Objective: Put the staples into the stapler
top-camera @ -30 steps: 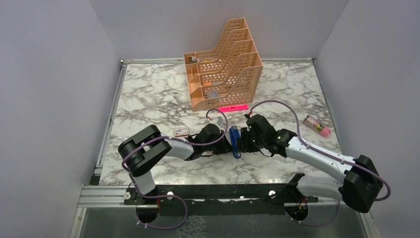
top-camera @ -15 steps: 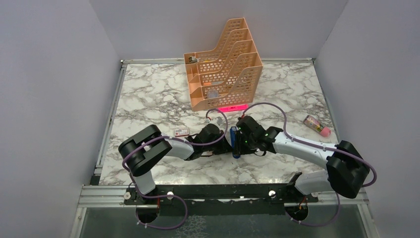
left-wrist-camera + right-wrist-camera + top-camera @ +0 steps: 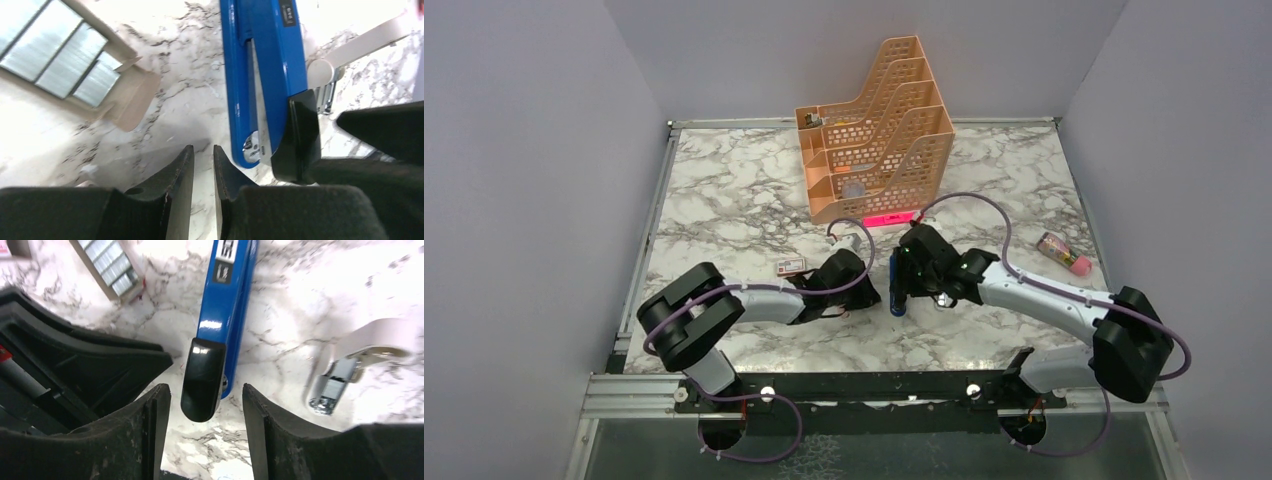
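The blue stapler (image 3: 896,303) with black ends lies on the marble between my two grippers. In the right wrist view its near black end (image 3: 202,380) sits between the fingers of my open right gripper (image 3: 206,402), with gaps on both sides. My left gripper (image 3: 203,152) is down by the table just left of the stapler (image 3: 262,75), jaws nearly together with nothing between them. The tray of silvery staples (image 3: 57,57) lies left of the stapler; it also shows in the right wrist view (image 3: 111,266). The white box with the red label (image 3: 791,265) lies behind the left arm.
An orange file organizer (image 3: 874,130) stands at the back, with a bright-pink bar (image 3: 894,217) in front of it. A small white capsule-like piece (image 3: 340,367) lies right of the stapler. A pink oblong piece (image 3: 1064,253) lies at the far right.
My right gripper has moved left onto the stapler's near end, its fingers now on either side. My left gripper has drawn back to the left, away from the stapler.
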